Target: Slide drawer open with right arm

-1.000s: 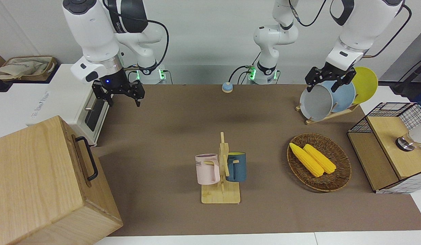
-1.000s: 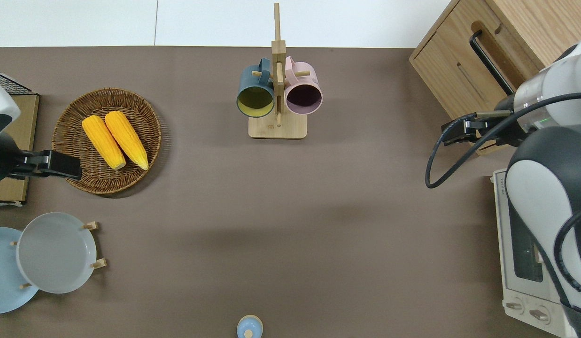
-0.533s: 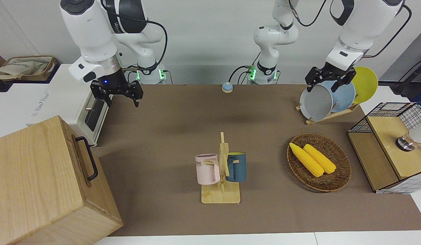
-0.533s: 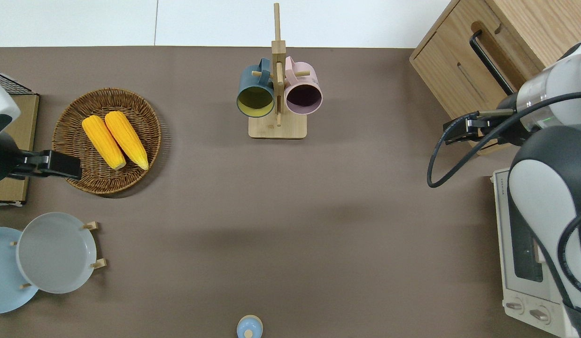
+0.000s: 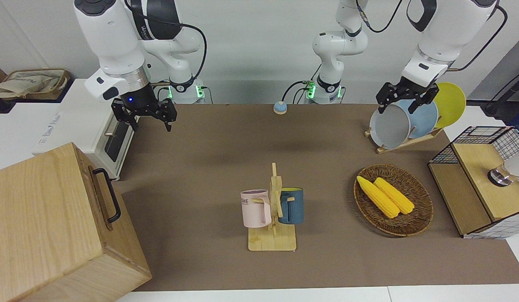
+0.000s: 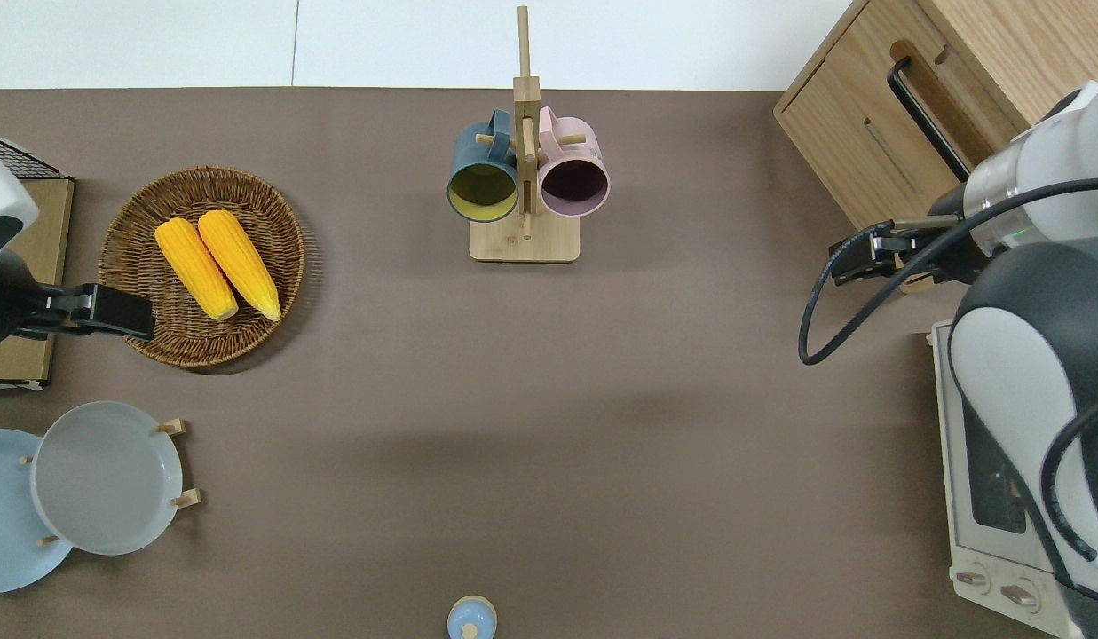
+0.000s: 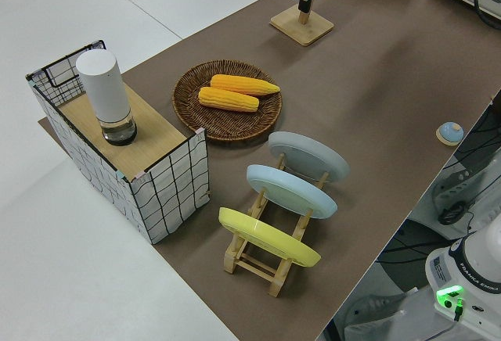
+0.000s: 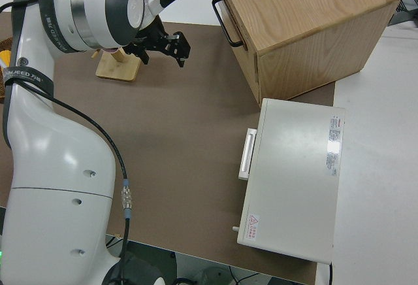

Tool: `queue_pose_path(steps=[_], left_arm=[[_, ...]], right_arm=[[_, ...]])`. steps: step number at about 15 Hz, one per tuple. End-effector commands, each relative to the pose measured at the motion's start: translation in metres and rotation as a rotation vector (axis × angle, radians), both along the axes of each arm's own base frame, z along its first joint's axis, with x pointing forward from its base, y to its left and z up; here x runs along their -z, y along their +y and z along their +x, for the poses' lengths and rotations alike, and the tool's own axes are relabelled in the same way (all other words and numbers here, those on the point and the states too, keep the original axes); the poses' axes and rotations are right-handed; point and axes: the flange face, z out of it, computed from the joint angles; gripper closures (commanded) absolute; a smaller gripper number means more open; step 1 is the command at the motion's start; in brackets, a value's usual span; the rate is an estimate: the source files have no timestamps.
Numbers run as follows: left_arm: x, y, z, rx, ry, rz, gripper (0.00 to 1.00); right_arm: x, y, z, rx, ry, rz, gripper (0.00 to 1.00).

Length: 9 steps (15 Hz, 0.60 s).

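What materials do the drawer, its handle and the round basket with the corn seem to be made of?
The drawer looks like light, unpainted wood with a matte finish: grain lines run across its front. Its handle seems to be black metal, a thin, smooth bent bar, though coated plastic is possible. The basket appears to be woven brown wicker or rattan: the rim shows coiled, braided strands.

Table [image 6: 549, 426] with brown mat. In the overhead view: mug rack [image 6: 524, 240] at 12 o'clock; wooden box [image 6: 877, 133] with the drawer [image 6: 855, 146] at 2; toaster oven [image 6: 983, 497] at 4; small blue knob [image 6: 471, 619] at 6; plate rack [image 6: 180, 461] at 8; corn basket [image 6: 149, 328] and mesh cabinet [image 6: 20, 355] at 9–10.
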Motion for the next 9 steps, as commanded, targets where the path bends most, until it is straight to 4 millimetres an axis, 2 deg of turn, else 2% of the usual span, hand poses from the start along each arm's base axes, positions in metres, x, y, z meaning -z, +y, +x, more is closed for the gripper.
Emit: queue_pose_path(steps=[1, 5, 9], left_arm=[[-0.004, 0.001, 0.002, 0.012, 0.005, 0.016, 0.01], [-0.003, 0.001, 0.002, 0.012, 0.006, 0.016, 0.01], [-0.004, 0.001, 0.002, 0.012, 0.005, 0.016, 0.01]], right_arm=[[-0.003, 0.014, -0.004, -0.059, 0.000, -0.105, 0.021], [-0.003, 0.049, -0.009, -0.164, -0.029, -0.336, 0.021], [0.012, 0.073, -0.005, -0.244, -0.036, -0.521, 0.021]])
